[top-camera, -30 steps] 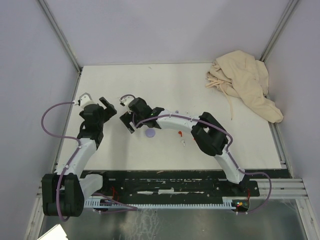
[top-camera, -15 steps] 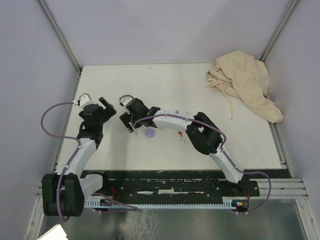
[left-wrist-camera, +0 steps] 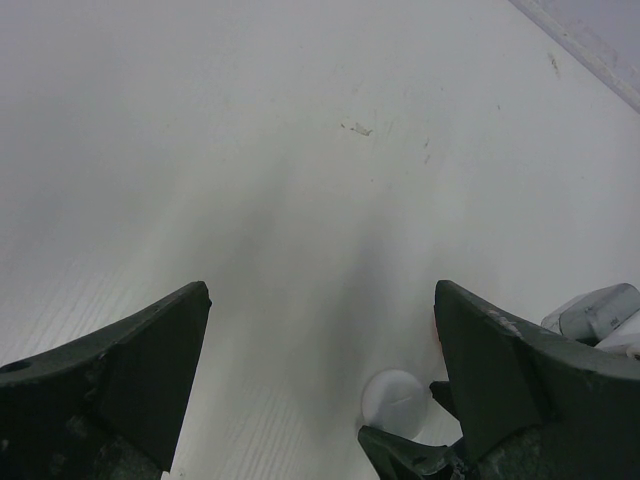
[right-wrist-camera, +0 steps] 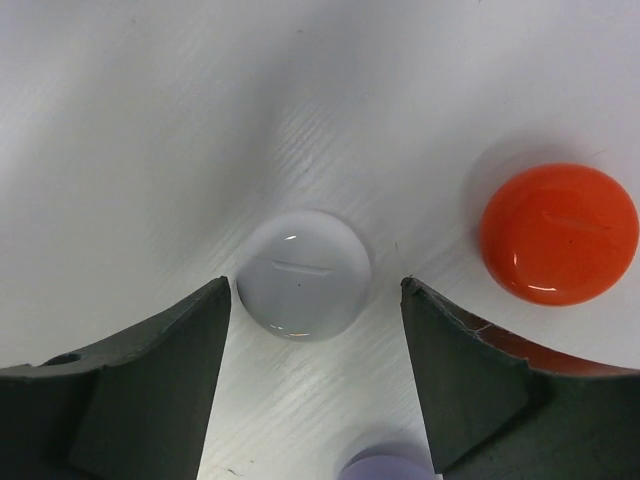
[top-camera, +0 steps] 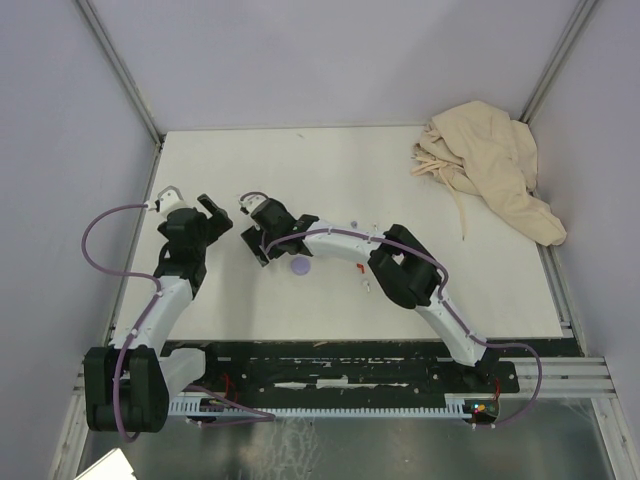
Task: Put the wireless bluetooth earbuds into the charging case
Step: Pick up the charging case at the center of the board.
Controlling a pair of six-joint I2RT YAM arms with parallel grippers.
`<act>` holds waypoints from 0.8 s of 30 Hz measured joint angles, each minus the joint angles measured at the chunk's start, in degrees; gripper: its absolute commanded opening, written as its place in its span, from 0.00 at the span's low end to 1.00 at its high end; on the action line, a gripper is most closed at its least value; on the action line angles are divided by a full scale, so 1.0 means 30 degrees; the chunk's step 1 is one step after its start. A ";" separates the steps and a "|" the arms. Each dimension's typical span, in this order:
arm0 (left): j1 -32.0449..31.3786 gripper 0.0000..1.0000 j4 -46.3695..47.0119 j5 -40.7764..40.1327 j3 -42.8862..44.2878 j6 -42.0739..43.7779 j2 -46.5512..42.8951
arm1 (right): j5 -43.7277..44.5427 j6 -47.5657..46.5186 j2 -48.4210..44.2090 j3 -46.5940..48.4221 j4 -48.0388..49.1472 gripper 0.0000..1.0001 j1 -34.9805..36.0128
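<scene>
My right gripper point(right-wrist-camera: 315, 290) is open and low over the table, its jaws flanking a round white charging case point(right-wrist-camera: 303, 275) without touching it. A round red case point(right-wrist-camera: 558, 233) lies just to the right, and the edge of a lavender one point(right-wrist-camera: 385, 465) shows below. From above, my right gripper point(top-camera: 256, 238) sits beside the lavender case point(top-camera: 301, 266). A tiny red earbud point(top-camera: 358, 266) and a white earbud point(top-camera: 367, 286) lie near the right forearm. My left gripper point(left-wrist-camera: 320, 380) stands open over bare table, with the white case point(left-wrist-camera: 397, 400) by its right finger.
A crumpled beige cloth point(top-camera: 490, 165) lies at the table's back right corner. The left gripper point(top-camera: 213, 216) and the right gripper are close together at the left of the table. Grey walls enclose the table on three sides.
The right arm has shifted slightly left, and its elbow has drawn in. The left arm has not moved.
</scene>
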 measured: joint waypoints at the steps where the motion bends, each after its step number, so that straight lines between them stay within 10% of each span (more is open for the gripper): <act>1: 0.0007 1.00 0.0000 0.0000 0.0000 0.0007 0.0015 | 0.0000 0.0022 0.0015 0.0051 0.0000 0.75 0.0000; 24: 0.0109 1.00 0.0168 0.0568 0.0000 0.0000 0.0168 | -0.0124 -0.0568 -0.0146 -0.0415 0.0517 0.31 0.0109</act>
